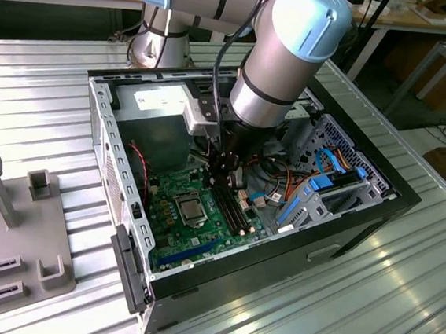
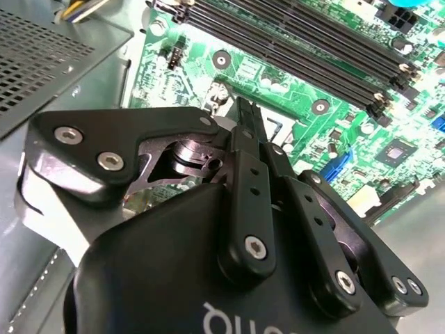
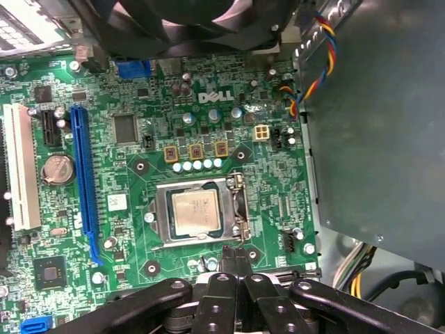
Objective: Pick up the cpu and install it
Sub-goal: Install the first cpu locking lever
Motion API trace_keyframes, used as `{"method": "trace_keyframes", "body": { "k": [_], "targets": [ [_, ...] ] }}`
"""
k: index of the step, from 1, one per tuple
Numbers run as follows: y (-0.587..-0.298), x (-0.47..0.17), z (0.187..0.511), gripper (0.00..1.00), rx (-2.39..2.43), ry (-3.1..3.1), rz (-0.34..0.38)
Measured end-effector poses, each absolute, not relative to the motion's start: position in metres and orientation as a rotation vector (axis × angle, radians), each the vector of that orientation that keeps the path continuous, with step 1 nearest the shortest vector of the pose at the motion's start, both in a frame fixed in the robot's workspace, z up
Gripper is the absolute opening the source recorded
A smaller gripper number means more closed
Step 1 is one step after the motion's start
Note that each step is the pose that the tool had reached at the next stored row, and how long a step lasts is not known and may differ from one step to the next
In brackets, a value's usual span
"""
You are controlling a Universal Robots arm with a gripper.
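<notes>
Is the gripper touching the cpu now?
Apart. In the first wrist view the gripper, fingers closed together, ends short of the socket frame, and the cpu lies inside it with green board visible between.

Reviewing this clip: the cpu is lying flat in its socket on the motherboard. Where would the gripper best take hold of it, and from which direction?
Probably by two opposite thin edges, coming straight down from above. The cpu lies flat and face up inside the silver socket frame, so only its broad top and narrow rim are exposed; the frame blocks any sideways approach. The gripper sits beside the socket, its fingers together.
</notes>
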State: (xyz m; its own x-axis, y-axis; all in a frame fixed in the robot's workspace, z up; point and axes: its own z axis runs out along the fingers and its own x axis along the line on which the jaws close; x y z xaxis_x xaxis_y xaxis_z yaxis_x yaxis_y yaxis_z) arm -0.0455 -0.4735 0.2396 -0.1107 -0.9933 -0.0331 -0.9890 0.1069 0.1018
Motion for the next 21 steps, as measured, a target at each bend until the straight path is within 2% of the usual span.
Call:
{"method": "trace_keyframes", "body": {
  "k": [21],
  "targets": [
    [-0.4747,-0.046,0.2362,0.11,2.073,-2.301,-0.148]
  ]
}}
